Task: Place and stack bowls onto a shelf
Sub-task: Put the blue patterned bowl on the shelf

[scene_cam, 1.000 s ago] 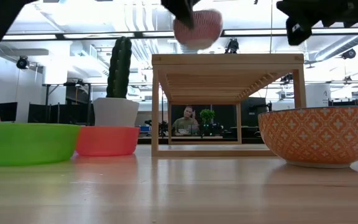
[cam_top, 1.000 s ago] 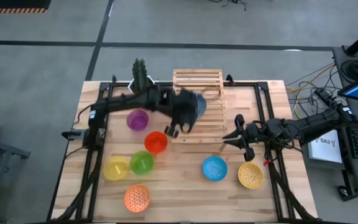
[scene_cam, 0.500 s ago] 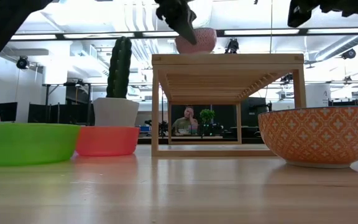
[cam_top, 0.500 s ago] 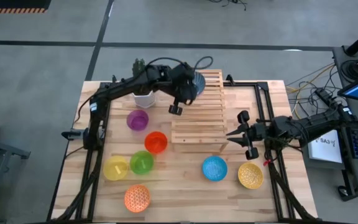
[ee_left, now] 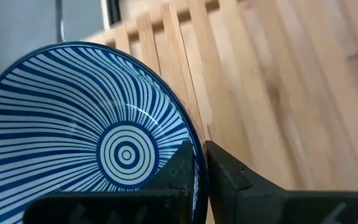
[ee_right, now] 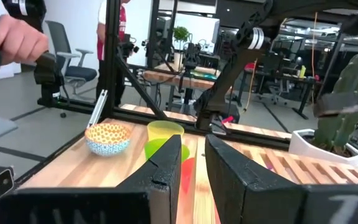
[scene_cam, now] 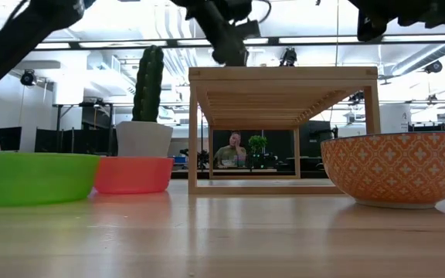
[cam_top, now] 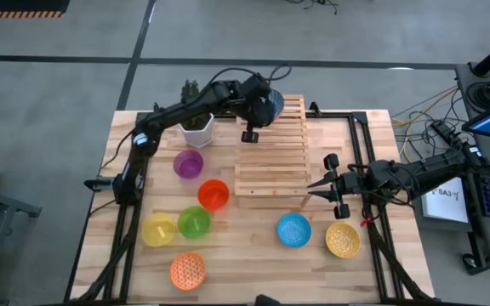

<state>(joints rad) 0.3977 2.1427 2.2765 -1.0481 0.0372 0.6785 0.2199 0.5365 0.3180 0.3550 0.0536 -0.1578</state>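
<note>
Left gripper [cam_top: 258, 115] clamped on rim of blue-white striped round bowl [ee_left: 86, 130], over far left corner of slatted light wooden shelf [cam_top: 270, 161]; not set down yet. Nothing else visible on shelf. Seven bowls left on table, e.g. purple bowl [cam_top: 188, 163], red-orange bowl [cam_top: 213, 194]. Right gripper [cam_top: 330, 183] idle beside shelf, fingers apart, empty.

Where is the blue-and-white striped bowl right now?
The striped bowl is pinched at its rim by the left gripper, over the far left corner of the shelf, beside the cactus pot.
</note>
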